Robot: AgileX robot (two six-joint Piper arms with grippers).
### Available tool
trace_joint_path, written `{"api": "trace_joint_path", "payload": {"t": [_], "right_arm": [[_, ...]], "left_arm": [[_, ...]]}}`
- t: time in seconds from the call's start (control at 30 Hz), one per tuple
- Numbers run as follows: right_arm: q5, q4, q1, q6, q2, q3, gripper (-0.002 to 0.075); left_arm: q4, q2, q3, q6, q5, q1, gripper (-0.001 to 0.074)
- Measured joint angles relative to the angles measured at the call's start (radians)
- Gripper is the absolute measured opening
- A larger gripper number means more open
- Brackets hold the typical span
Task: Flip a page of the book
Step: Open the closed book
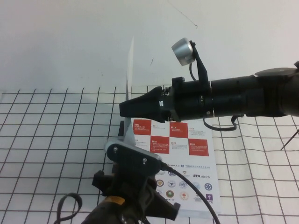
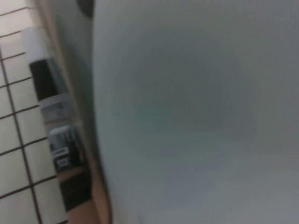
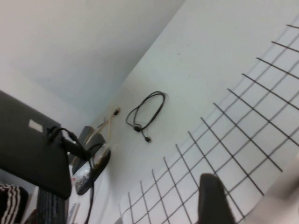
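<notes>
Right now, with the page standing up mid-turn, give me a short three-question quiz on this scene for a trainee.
1. True or false: the page lies flat on the table.
2. Which one reaches the page level from the side? A) the left gripper B) the right gripper C) neither
3. What colour are the squares on the book's exposed inside sheet?

Key
1. False: it stands almost upright, seen edge-on.
2. B: the right gripper comes in level from the right, at the page's lower half. The left gripper sits low at the near side, by the foot of the page.
3. Red.
</notes>
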Motion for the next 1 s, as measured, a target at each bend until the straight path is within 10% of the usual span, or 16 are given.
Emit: {"api": "trace_joint_path", "payload": {"t": [0.3, 0.6, 1.0], "right_arm": [[0.149, -0.032, 0.000, 0.000, 0.000, -0.101, 0.0347], [-0.033, -0.456, 0.000, 0.102, 0.000, -0.113, 0.0062], [-0.225, -0.819, 0.000, 0.338, 0.210, -0.114, -0.0001]], "left_arm": [[-0.191, 0.018, 0.000, 0.061, 0.056, 0.206, -0.0003], [-0.256, 0.018, 0.000, 0.151, 0.446, 0.457, -0.0003], [-0.254, 0.018, 0.000, 0.152, 0.573, 0.542, -0.0003]]}}
